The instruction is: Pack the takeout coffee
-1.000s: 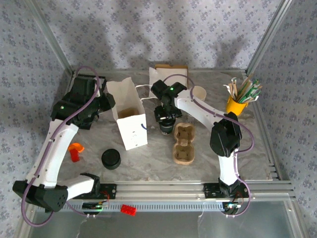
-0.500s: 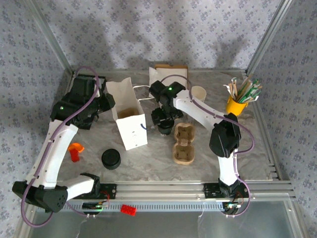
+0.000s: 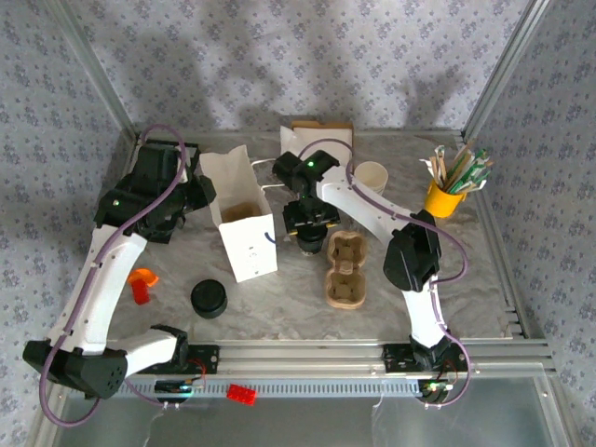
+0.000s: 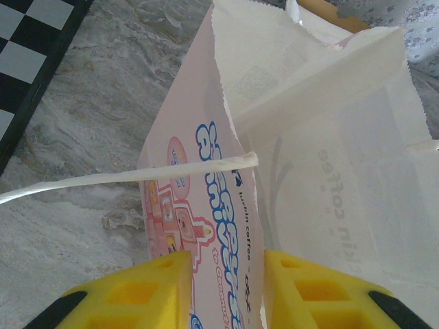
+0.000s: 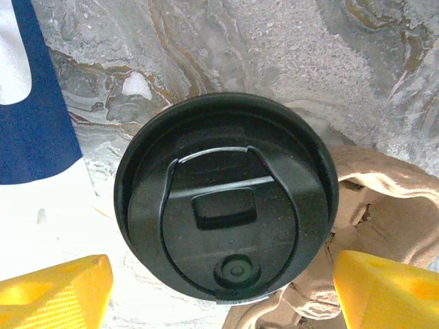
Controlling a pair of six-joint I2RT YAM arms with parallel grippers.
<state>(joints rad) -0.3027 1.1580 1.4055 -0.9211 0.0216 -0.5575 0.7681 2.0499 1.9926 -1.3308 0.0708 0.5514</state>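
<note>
Straddling the paper cup with round black plastic lid point(image 5: 225, 195), the right gripper point(image 5: 219, 274) stands wide open, fingers clear; the left gripper point(image 4: 226, 274) is part open at the white paper bag point(image 4: 329, 171) wall.

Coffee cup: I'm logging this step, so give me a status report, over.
Left gripper part open at bag wall. Right gripper open, straddling cup lid. Cup not yet bagged. Carrier close beside cup.

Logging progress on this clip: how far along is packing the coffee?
Done: cup is lidded, bag stands open. In hand: nothing; left gripper is part open at the bag's edge; open right gripper hangs over the cup. Left: grasp it, lower it into the bag.
</note>
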